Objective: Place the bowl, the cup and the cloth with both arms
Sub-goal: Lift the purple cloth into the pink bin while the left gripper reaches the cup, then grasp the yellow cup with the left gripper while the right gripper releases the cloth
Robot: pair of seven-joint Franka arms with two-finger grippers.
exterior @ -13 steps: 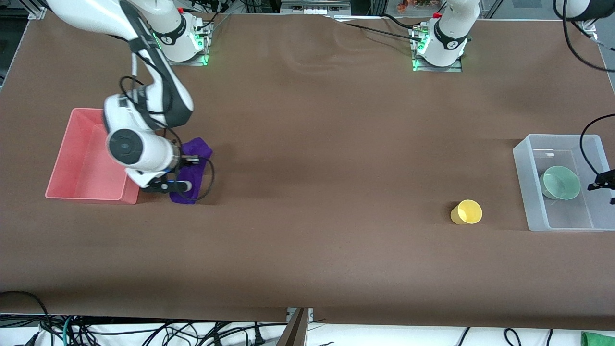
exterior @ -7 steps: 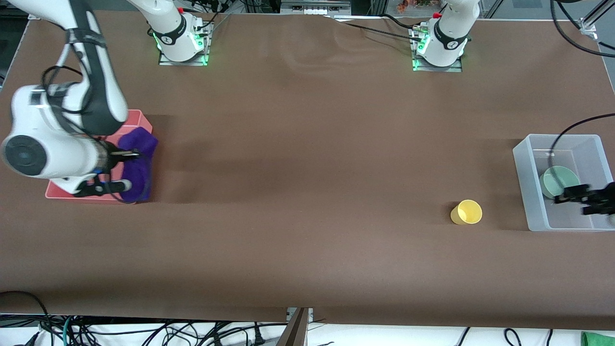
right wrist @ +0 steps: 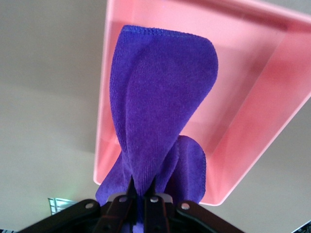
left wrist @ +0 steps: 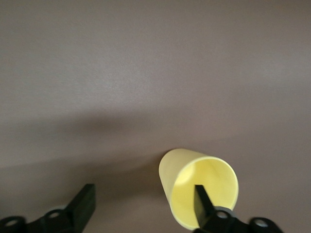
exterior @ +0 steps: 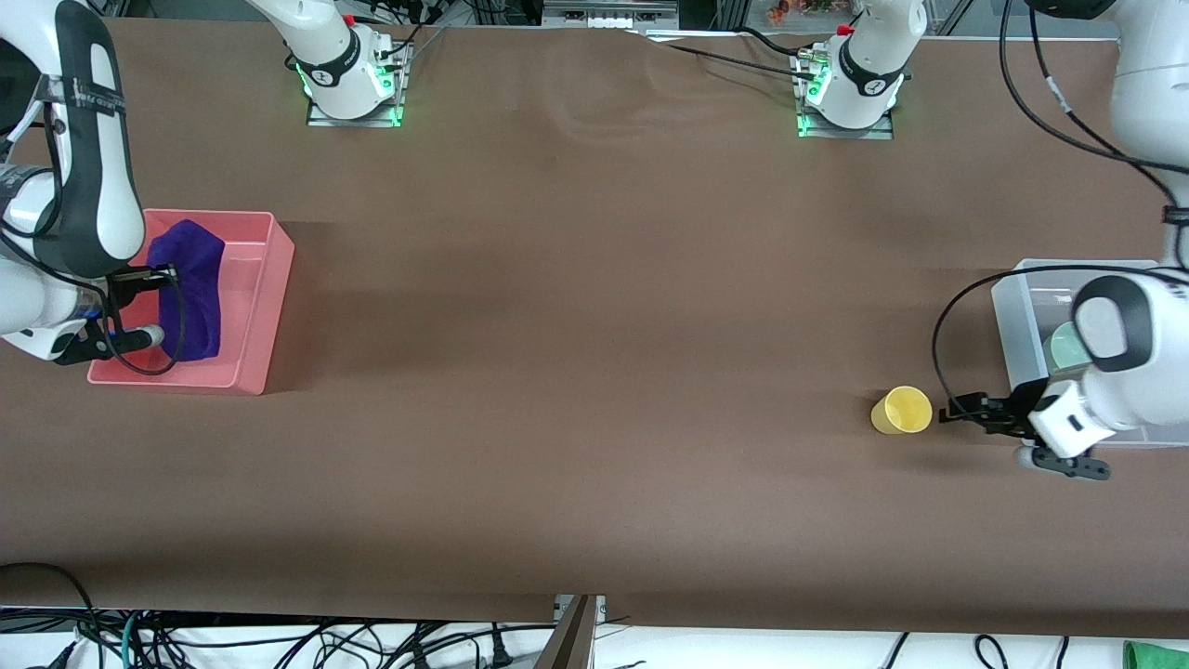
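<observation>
The yellow cup [exterior: 901,411] stands on the table near the clear bin; it also shows in the left wrist view [left wrist: 194,187]. My left gripper [exterior: 957,411] is open and empty beside the cup [left wrist: 143,206]. One finger [left wrist: 201,199] lies in front of the cup's mouth, and the cup is not between the fingers. The mint-green bowl [exterior: 1059,348] sits in the clear bin, mostly hidden by the left arm. My right gripper [exterior: 165,302] is shut on the purple cloth [exterior: 195,279] and holds it hanging over the pink bin [exterior: 269,307]. The right wrist view shows the gripper [right wrist: 142,187], cloth [right wrist: 160,97] and bin [right wrist: 272,97].
The clear bin [exterior: 1017,325] stands at the left arm's end of the table and the pink bin at the right arm's end. Brown table cover lies between them. Cables hang along the table's front edge.
My right gripper has carried the cloth from the table beside the pink bin to over the bin. My left gripper has moved from over the clear bin down to beside the cup.
</observation>
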